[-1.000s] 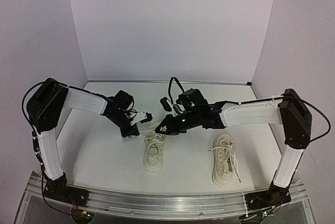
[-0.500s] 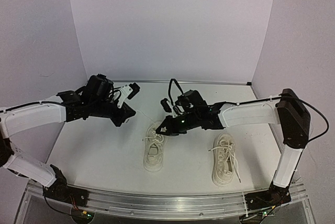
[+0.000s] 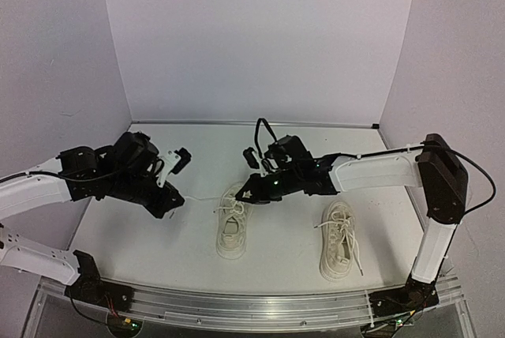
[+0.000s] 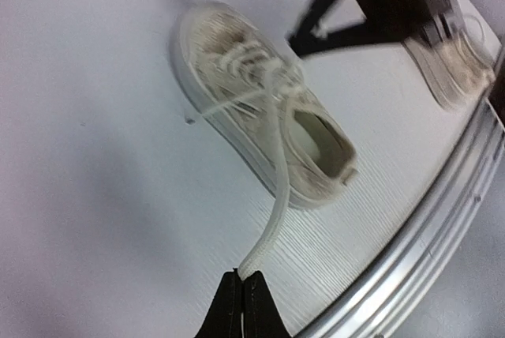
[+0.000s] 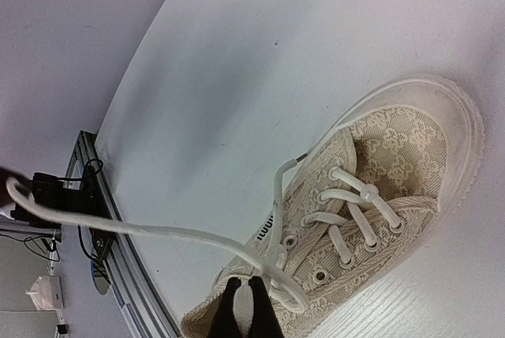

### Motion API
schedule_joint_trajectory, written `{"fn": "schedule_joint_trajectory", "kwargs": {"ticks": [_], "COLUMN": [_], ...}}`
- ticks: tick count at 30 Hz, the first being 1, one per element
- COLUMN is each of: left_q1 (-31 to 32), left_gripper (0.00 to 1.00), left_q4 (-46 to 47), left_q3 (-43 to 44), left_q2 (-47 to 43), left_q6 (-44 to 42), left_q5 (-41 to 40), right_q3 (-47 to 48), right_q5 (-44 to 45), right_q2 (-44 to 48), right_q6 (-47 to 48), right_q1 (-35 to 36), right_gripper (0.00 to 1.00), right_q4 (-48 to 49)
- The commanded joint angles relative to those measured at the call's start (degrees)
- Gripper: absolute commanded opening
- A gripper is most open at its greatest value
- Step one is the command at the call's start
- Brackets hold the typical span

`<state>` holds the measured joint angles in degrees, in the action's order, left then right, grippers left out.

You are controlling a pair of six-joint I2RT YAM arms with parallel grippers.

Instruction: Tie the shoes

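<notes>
Both pinched shut: left fingers and right fingers stretch a lace off one shoe between them; no bow yet, other shoe waits.

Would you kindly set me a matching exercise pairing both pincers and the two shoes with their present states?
Things:
1. left pincer
2. right pincer
3. centre shoe
4. right shoe

States:
A. lies apart, touched by nothing
B. shut on the lace end, well clear of the shoe
C. shut on lace close beside the eyelets
D. its lace is held by both pincers

Pairs: 1-B, 2-C, 3-D, 4-A
</notes>
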<state>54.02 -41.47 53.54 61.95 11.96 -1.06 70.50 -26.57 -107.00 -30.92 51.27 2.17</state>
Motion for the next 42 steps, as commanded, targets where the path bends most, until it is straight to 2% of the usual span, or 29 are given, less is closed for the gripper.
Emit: {"fn": "schedule_joint_trajectory", "kwargs": {"ticks": [1,6,8,14,19,22,27,30,33,42], "left_q1": [9.6,19.6,21.6,22.1,21.0,18.7,16.4,16.4,16.4,16.1], "left_gripper": [0.0,0.0,0.0,0.0,0.0,0.05,0.21,0.31,0.36,0.56], "left_q4": [0.6,7.9,11.8,15.9,22.3,26.3,31.4,31.9,29.8,35.0], "left_q3": [-1.3,1.3,3.3,12.4,16.2,16.4,15.3,15.4,15.8,7.0], "left_q2": [3.2,13.5,17.8,31.1,36.6,37.6,38.4,39.2,38.7,25.3], "left_q6": [-0.4,-8.4,-11.9,-25.0,-32.2,-34.3,-37.3,-38.7,-38.2,-33.1], "left_q5": [3.6,10.5,13.9,16.2,15.0,14.2,11.7,10.9,10.5,4.9], "right_q3": [1.6,2.1,2.3,2.8,2.3,2.3,2.5,2.8,2.9,4.1], "right_q5": [0.8,0.0,-0.6,-2.6,-3.0,-3.5,-4.0,-4.4,-4.8,-6.4], "right_q2": [-1.0,-1.4,-1.5,-1.2,0.0,0.2,-0.1,-0.4,-0.4,-1.2], "right_q6": [0.5,1.3,1.9,3.8,4.9,5.3,5.7,5.9,6.0,6.4], "right_q1": [-0.6,-1.2,-1.5,-1.7,-1.7,-1.7,-1.7,-1.7,-1.8,-1.7], "right_gripper": [0.0,0.0,0.0,0.0,0.0,0.0,0.0,0.0,0.0,0.0], "right_q4": [1.3,1.3,1.3,1.3,1.3,1.3,1.3,1.4,1.4,1.4]}}
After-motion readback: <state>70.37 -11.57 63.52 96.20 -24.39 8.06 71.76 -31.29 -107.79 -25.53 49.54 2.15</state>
